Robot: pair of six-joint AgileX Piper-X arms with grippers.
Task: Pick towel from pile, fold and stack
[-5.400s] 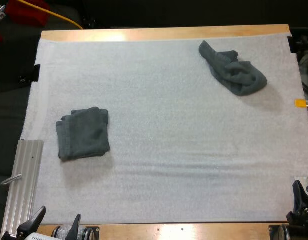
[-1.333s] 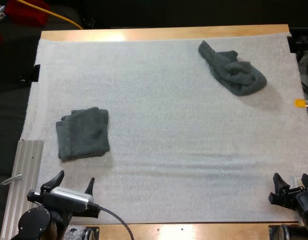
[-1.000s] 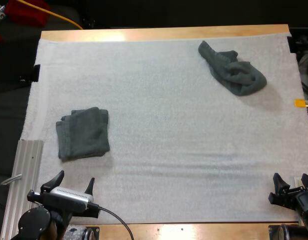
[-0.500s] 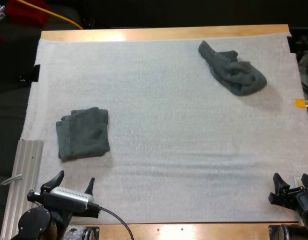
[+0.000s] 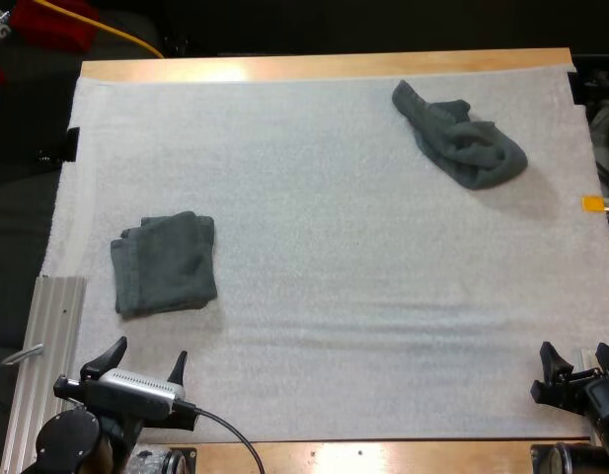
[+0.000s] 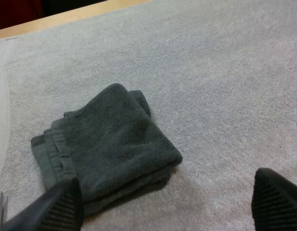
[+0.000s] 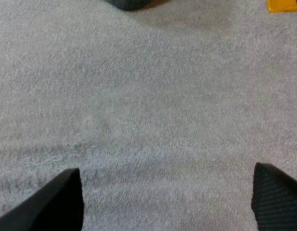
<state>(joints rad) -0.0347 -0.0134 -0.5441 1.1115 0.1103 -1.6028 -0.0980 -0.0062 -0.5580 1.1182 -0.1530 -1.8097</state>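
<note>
Past the right claw [image 7: 167, 185] lies a crumpled towel [image 7: 126, 3] (cropped).

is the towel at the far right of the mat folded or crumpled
Crumpled: the far towel lies in a bunched, uneven heap, unlike the squared folded towel.

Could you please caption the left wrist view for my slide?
Open left hand poised beside a folded towel on the white mat.
</note>
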